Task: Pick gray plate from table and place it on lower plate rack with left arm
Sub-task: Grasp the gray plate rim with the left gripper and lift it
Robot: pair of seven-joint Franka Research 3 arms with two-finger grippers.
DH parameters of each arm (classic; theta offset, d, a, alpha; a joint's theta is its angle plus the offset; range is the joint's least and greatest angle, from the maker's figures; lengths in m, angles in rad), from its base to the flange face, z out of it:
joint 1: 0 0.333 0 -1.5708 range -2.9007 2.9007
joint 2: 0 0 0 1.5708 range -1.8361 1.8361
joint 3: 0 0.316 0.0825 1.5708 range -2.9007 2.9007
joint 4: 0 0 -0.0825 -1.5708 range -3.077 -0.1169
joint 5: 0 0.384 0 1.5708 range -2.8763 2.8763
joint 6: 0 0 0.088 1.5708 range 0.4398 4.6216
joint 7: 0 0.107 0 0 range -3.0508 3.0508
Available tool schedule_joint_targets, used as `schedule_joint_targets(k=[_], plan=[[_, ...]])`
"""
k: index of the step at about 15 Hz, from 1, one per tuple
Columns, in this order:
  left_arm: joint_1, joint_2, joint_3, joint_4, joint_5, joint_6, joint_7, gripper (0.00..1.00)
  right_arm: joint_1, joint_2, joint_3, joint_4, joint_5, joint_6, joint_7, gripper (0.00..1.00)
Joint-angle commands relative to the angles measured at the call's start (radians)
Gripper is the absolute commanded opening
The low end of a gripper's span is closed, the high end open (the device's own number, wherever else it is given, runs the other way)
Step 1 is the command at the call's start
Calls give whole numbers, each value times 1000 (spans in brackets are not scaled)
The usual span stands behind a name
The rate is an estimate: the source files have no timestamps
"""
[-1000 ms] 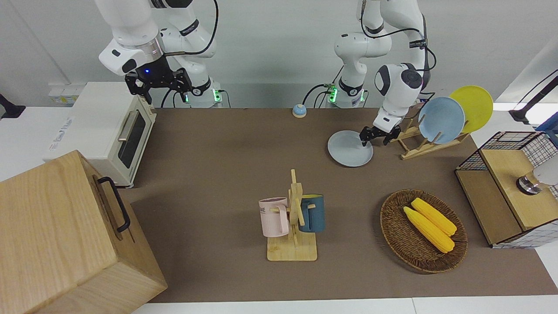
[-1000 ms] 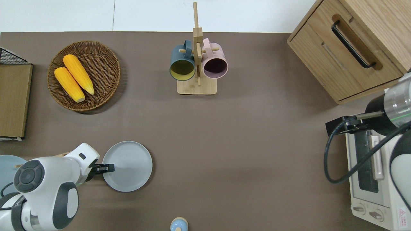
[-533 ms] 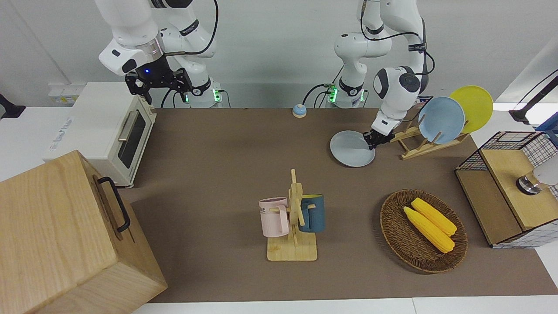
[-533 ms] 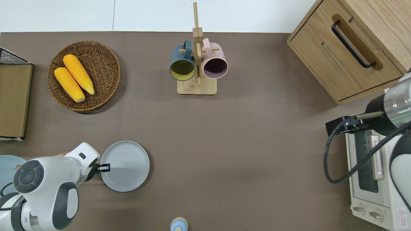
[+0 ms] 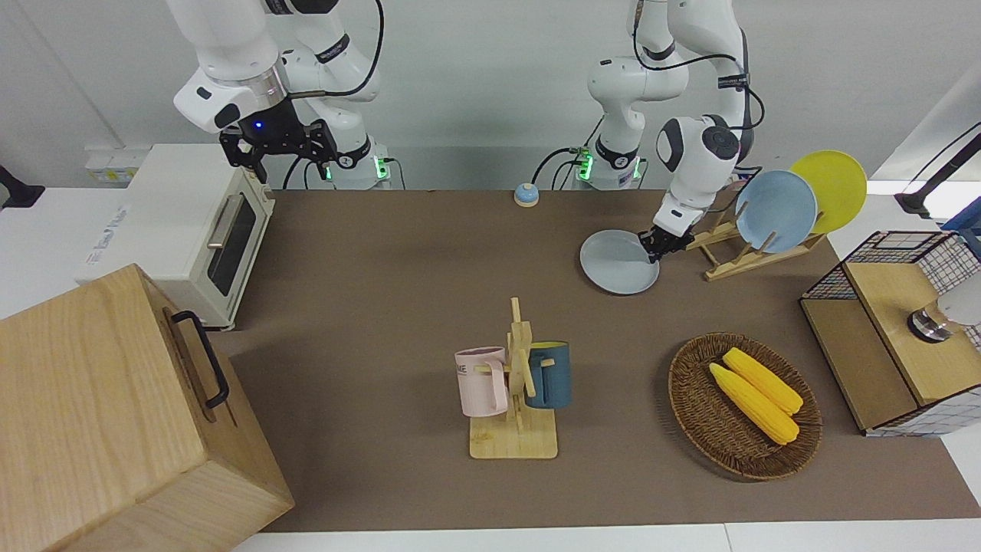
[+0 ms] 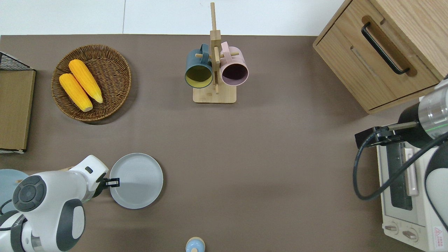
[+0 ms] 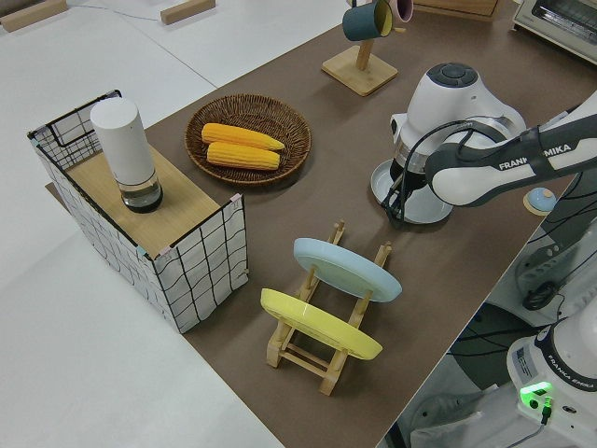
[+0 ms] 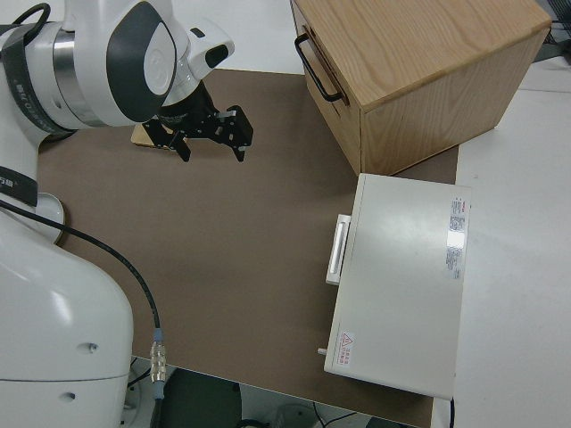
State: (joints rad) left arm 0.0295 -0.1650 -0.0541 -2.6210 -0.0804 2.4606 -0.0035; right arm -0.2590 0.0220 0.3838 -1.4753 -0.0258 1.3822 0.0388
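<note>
The gray plate (image 5: pixel 618 264) (image 6: pixel 137 181) (image 7: pixel 432 212) lies on the brown table (image 5: pixel 383 307), beside the lower plate rack (image 5: pixel 726 261) (image 7: pixel 328 347). My left gripper (image 5: pixel 654 250) (image 6: pixel 112 181) is shut on the plate's rim, at the edge that faces the rack. The gripped edge looks slightly raised. A sky-blue plate (image 5: pixel 775 211) and a yellow plate (image 5: pixel 831 190) stand in the rack's slots, and the slots toward the gray plate hold nothing. My right gripper (image 5: pixel 280 146) (image 8: pixel 211 134) is parked and open.
A mug tree (image 5: pixel 515 383) with a pink and a blue mug stands mid-table. A wicker basket (image 5: pixel 693 414) holds two corn cobs. A wire-and-wood box (image 5: pixel 881 337) sits at the left arm's end. A toaster oven (image 5: pixel 191 230), a wooden cabinet (image 5: pixel 107 422) and a small bell (image 5: pixel 526 195) are also here.
My left gripper's fingers closed on the plate's rim. The plate slid a little toward the rack and its gripped edge rose slightly. The right arm has not moved.
</note>
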Motion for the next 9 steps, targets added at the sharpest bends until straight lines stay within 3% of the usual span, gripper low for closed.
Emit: schedule_joint_targets(k=[1,4,9], plan=[[3,-7,7,73,-6,-73,5,0,-23,-2,21,7,-6,-12,12,983],[4,-13,11,211,-6,-260,7,0,-23,-2,21,7,-6,-11,12,983],[4,-11,11,401,-6,-471,2,0,-23,-2,21,7,-6,-11,12,983]])
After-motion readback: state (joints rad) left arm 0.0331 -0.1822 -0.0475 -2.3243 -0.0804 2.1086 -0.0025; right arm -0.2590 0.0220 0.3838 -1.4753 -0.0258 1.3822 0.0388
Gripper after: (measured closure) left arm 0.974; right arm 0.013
